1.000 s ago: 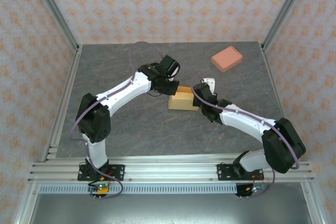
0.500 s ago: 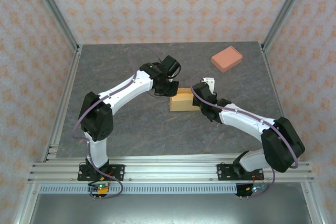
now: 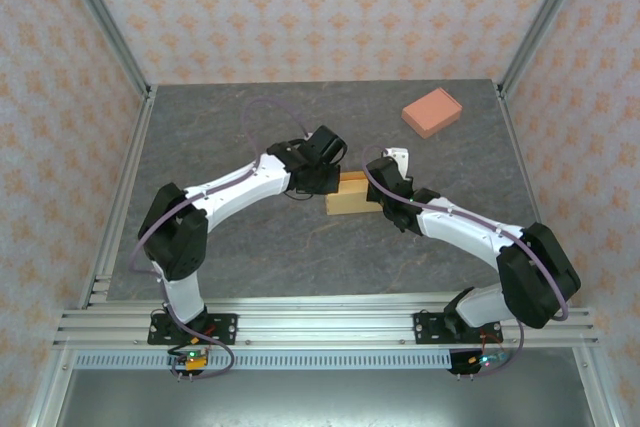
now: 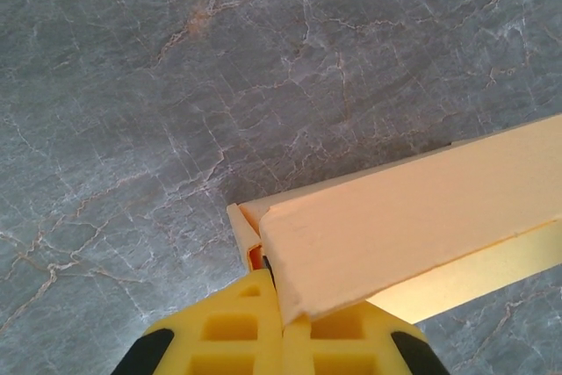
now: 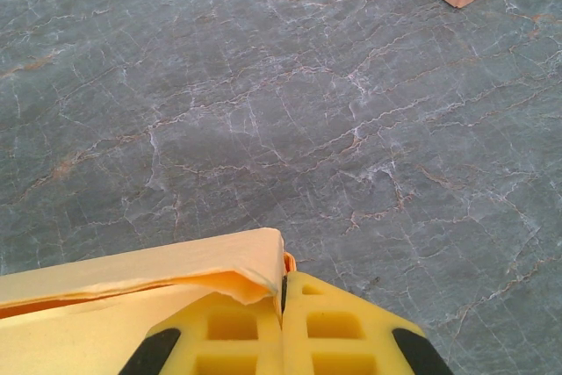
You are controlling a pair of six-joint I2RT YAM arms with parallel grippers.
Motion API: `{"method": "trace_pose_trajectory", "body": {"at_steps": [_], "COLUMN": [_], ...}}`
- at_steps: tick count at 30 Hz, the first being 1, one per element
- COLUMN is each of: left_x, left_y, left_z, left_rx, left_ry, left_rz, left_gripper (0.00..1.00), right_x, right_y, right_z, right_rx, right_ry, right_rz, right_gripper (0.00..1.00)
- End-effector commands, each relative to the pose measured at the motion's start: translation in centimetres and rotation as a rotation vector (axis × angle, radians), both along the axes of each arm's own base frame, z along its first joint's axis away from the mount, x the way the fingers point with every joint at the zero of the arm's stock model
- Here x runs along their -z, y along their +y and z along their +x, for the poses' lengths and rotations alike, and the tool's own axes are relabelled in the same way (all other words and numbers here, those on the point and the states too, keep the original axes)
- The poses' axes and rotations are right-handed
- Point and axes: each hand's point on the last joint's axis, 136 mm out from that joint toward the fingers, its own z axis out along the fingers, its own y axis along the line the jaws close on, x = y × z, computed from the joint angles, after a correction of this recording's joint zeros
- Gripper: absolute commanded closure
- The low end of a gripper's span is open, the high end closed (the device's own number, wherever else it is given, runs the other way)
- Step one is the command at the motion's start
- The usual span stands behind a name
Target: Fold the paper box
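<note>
Left hand (image 4: 281, 305) pinching paper box (image 4: 413, 217) corner, right hand (image 5: 283, 296) pinching opposite edge, table (image 3: 220, 247) open

The left arm (image 3: 237, 181) and right arm (image 3: 462, 228) wear white shells between black joint housings, each trailed by a thin purple cable (image 3: 249, 119). The fingers (image 4: 189, 346) are yellow, moulded with square pockets.

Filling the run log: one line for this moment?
left gripper shut at paper box end | right gripper shut at opposite end | pink box apart
</note>
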Motion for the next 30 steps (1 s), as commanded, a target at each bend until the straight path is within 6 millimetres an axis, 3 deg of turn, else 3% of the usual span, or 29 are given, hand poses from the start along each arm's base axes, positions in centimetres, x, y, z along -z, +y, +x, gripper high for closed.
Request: {"method": "trace_pose_trajectory", "body": {"at_steps": [1, 5, 9, 15, 16, 17, 18, 19, 21, 25, 30], "left_x": [3.6, 3.3, 2.4, -3.5, -4.6, -5.6, -6.3, -7.1, -8.0, -8.8, -7.0], "left_y": [1.5, 1.7, 0.9, 1.1, 1.6, 2.1, 2.4, 2.7, 3.9, 6.2, 5.6], "left_z": [-2.9, -3.2, -3.9, -3.8, -3.7, -3.7, -3.6, -3.5, -3.0, -1.1, 1.8], "left_rx": [-0.027, -0.026, -0.006, 0.020, 0.021, 0.020, 0.020, 0.028, -0.002, -0.089, -0.051], "left_ry": [0.087, 0.025, -0.018, -0.182, -0.220, -0.255, -0.280, -0.303, -0.338, -0.364, -0.348], "left_rz": [0.110, 0.166, 0.121, 0.003, -0.006, -0.010, -0.021, -0.042, -0.075, -0.145, -0.062], "left_gripper": [0.98, 0.94, 0.78, 0.60, 0.52, 0.36, 0.25, 0.24, 0.00, 0.00, 0.00], "right_x": [2.3, 2.2, 2.2, 2.4, 2.5, 2.5, 2.4, 2.4, 2.3, 2.5, 2.6], "right_y": [-0.8, -1.1, -1.2, -1.3, -1.2, -1.2, -1.2, -1.2, -1.2, -1.0, -0.8], "right_z": [-1.3, -1.4, -1.4, -1.4, -1.4, -1.5, -1.5, -1.4, -1.4, -1.5, -1.4], "right_rx": [0.011, 0.021, 0.023, 0.021, 0.018, 0.014, 0.012, 0.013, 0.006, -0.003, -0.012], "right_ry": [0.085, 0.074, 0.067, 0.050, 0.049, 0.048, 0.043, 0.039, 0.030, 0.034, 0.036], "right_rz": [-0.047, -0.045, -0.045, -0.044, -0.043, -0.044, -0.041, -0.039, -0.033, -0.031, -0.031], "right_gripper": [0.96, 0.96, 0.96, 0.96, 0.96, 0.96, 0.96, 0.96, 0.96, 0.96, 0.96]}}
